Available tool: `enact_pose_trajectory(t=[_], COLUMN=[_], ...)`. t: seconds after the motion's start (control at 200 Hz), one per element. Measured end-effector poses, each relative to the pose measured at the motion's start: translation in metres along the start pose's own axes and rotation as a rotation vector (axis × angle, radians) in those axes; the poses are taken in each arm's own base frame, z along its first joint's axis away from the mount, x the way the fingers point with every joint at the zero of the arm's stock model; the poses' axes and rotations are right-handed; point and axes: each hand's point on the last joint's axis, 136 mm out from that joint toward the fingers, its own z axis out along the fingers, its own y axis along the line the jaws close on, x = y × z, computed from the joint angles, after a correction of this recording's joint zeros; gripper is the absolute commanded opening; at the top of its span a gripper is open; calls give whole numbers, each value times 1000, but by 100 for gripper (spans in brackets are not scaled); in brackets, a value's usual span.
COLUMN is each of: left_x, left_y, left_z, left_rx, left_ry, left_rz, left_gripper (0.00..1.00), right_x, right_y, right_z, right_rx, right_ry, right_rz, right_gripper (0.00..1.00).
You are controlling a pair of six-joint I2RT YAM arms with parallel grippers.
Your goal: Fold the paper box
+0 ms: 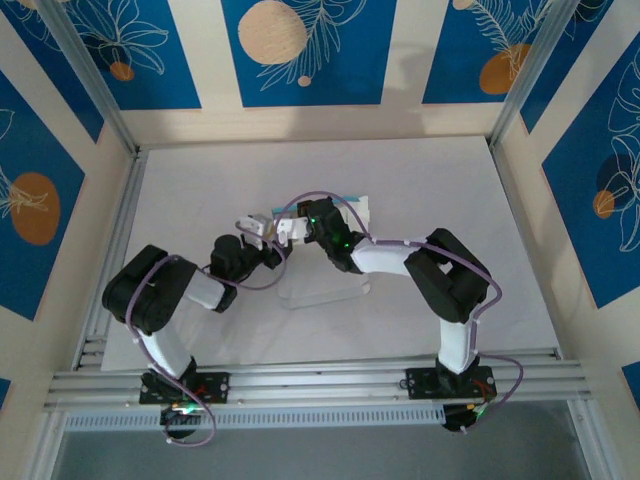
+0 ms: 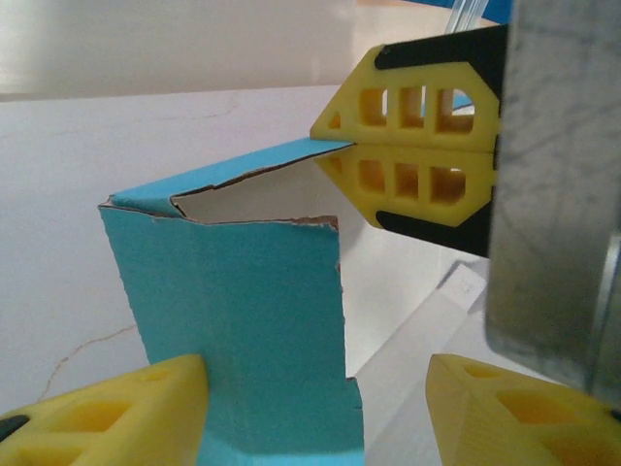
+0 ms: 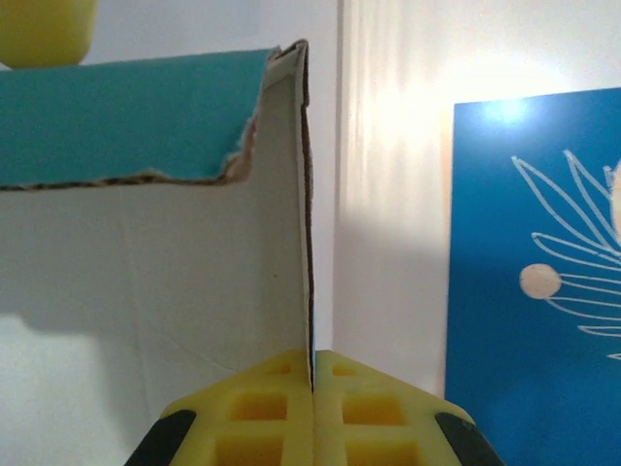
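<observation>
From above, the thin light-blue-and-white card paper box point(image 1: 358, 210) sits midway on the tabletop point(image 1: 200, 190). It is probably light, easily creased, and best held by its edges. Left wrist makes plain what that view blurs: my left hand point(image 2: 310, 417) spread around a blue flap. Right wrist: my right hand point(image 3: 312, 388) pinches a wall's edge.

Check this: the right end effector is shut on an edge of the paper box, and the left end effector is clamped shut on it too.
Wrong on the left end effector: it is open, fingers apart with a blue flap of the paper box between them, as the left wrist view shows. The right end effector is shut on an edge.
</observation>
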Motion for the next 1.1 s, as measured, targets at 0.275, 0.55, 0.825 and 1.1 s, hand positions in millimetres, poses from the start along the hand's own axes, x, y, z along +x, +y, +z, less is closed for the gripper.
enact_pose_trajectory(t=[0.275, 0.55, 0.825, 1.1], left_x=[-4, -11, -4, 1], left_y=[-1, 2, 1, -3], left_z=[-2, -11, -15, -16], left_rx=[0, 26, 64, 93], left_ry=[-2, 30, 105, 133], left_rz=[29, 63, 81, 69], left_gripper=[62, 67, 67, 67], right_x=[-6, -15, -16, -8], right_y=[-14, -22, -17, -9], right_z=[-3, -5, -5, -2], right_rx=[85, 121, 102, 63], right_ry=[-25, -57, -64, -53], right_rz=[-55, -52, -45, -31], right_gripper=[0, 0, 0, 0])
